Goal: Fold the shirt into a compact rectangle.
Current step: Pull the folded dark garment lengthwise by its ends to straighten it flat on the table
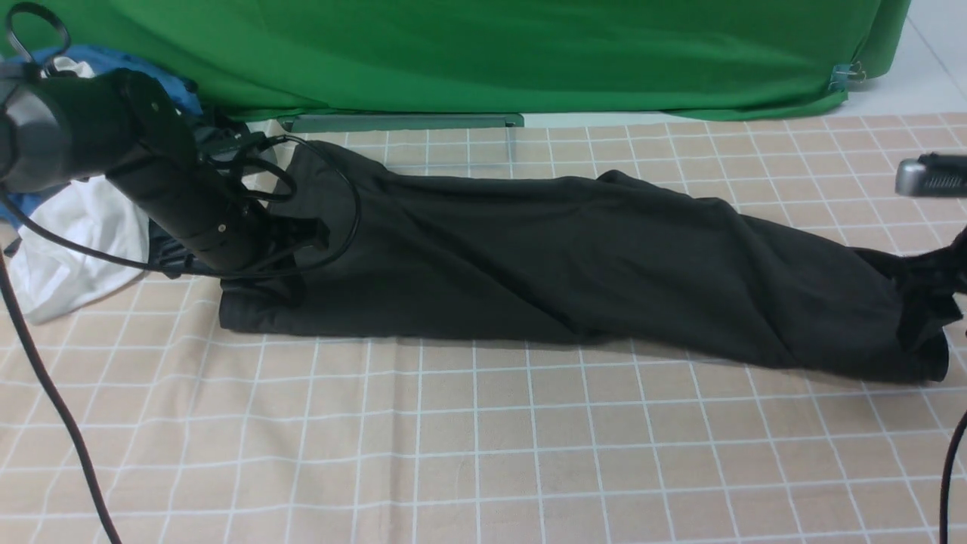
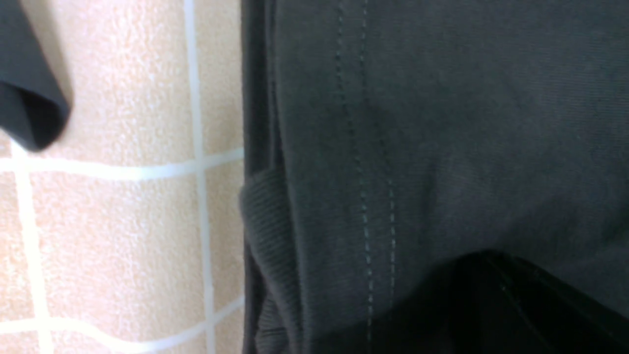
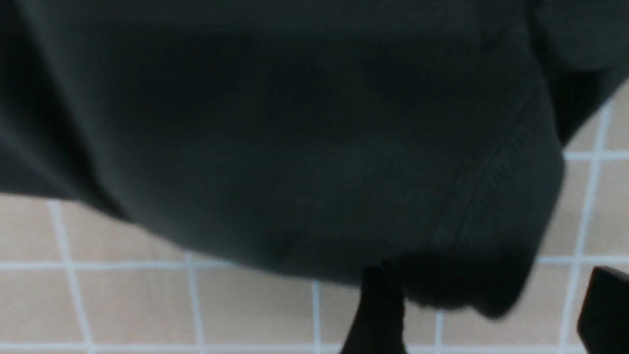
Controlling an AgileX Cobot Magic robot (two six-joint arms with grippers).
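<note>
Shirt (image 1: pixel 566 264): long narrow band across mid-frame on checked cloth (image 1: pixel 453 453); lengthwise folds look done. Left gripper (image 1: pixel 306 242) clenched at left end, pinch on fabric unclear. Right gripper (image 3: pixel 489 278) at right end, jaws spread, holding nothing. Remaining: crosswise folds into rectangle.

Black tubular left arm (image 1: pixel 181 204); black joint housing (image 1: pixel 30 143); one small screw (image 1: pixel 221 227); looping black cables (image 1: pixel 45 378). Ribbed grey right arm (image 1: pixel 931 179). Right gripper (image 3: pixel 486 295): black fingers (image 3: pixel 376 314).

Front view from the robot's side, facing forward, wrist views close above the shirt (image 1: pixel 529 257), apparently sharing its two ends
</note>
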